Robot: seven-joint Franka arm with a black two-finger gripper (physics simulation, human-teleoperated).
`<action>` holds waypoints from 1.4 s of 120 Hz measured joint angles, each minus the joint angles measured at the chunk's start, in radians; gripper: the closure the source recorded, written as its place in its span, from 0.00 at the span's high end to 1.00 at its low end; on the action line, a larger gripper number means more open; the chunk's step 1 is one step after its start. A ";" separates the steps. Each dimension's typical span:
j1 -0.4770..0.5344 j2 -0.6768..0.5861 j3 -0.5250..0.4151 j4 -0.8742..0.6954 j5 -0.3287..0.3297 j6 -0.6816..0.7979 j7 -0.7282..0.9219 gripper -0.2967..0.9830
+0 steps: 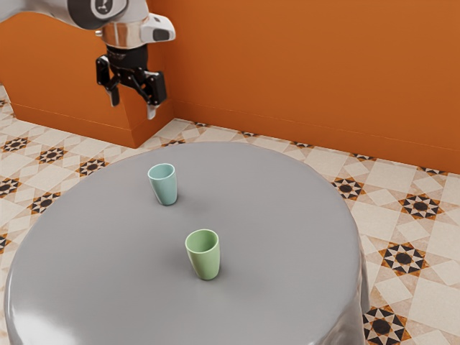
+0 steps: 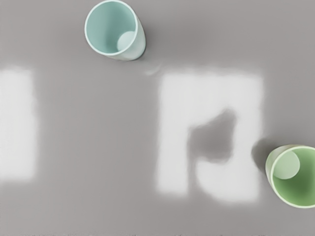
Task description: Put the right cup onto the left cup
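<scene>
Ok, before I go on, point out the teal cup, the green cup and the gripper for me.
Teal cup (image 1: 165, 189): exterior view, on its outer wall.
Green cup (image 1: 206, 261): exterior view, on its outer wall, below the rim.
Gripper (image 1: 132, 108): exterior view, midway between its parted fingertips.

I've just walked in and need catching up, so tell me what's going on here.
The robot arm is handling nothing: its jaws stand apart and empty, higher than the grey table. The blue cup and green cup stand upright there, clear of each other. One is meant to go onto the other, which isn't done.
</scene>
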 joint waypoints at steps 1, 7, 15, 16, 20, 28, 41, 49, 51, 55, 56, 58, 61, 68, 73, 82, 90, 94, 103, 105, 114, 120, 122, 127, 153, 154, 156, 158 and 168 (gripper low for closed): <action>0.000 -0.001 0.001 -0.001 0.000 0.000 0.000 0.77; 0.004 -0.003 0.003 -0.007 -0.001 0.001 0.002 0.77; 0.013 0.000 -0.005 -0.006 -0.001 0.002 0.003 0.77; 0.016 0.000 -0.008 -0.006 -0.001 0.002 0.002 0.77; 0.025 0.001 -0.025 -0.006 0.000 0.003 -0.001 0.77; 0.021 0.005 -0.054 -0.005 0.001 0.006 -0.014 0.77; -0.005 0.042 -0.092 -0.008 -0.001 0.024 -0.044 0.77; -0.006 0.068 -0.114 -0.010 0.001 0.046 -0.068 0.77; -0.006 0.075 -0.117 -0.010 0.002 0.051 -0.075 0.77; -0.004 0.084 -0.123 -0.011 0.002 0.061 -0.089 0.77; -0.003 0.087 -0.125 -0.011 0.003 0.063 -0.093 0.77; -0.001 0.092 -0.129 -0.011 0.003 0.067 -0.101 0.77; -0.001 0.098 -0.134 -0.012 0.003 0.073 -0.113 0.77; 0.001 0.110 -0.151 -0.020 0.004 0.085 -0.144 0.77; 0.000 0.111 -0.160 -0.045 0.005 0.102 -0.167 0.77; 0.001 0.110 -0.183 -0.084 0.007 0.135 -0.213 0.77; -0.001 0.107 -0.198 -0.123 0.007 0.165 -0.256 0.77; 0.000 0.106 -0.206 -0.146 0.007 0.181 -0.278 0.77; -0.001 0.104 -0.221 -0.191 0.007 0.217 -0.330 0.77; -0.001 0.104 -0.225 -0.197 0.007 0.224 -0.341 0.77; -0.001 0.104 -0.241 -0.235 0.007 0.257 -0.392 0.77; -0.001 0.105 -0.250 -0.252 0.007 0.277 -0.425 0.77; -0.001 0.105 -0.253 -0.260 0.007 0.284 -0.436 0.77; -0.001 0.105 -0.257 -0.278 0.007 0.303 -0.462 0.77; 0.000 0.112 -0.288 -0.361 0.007 0.408 -0.594 0.77; 0.000 0.112 -0.290 -0.362 0.007 0.411 -0.599 0.77; -0.001 0.113 -0.292 -0.365 0.007 0.418 -0.609 0.77; -0.001 0.114 -0.294 -0.368 0.007 0.425 -0.619 0.77; -0.001 0.114 -0.306 -0.410 0.006 0.466 -0.667 0.77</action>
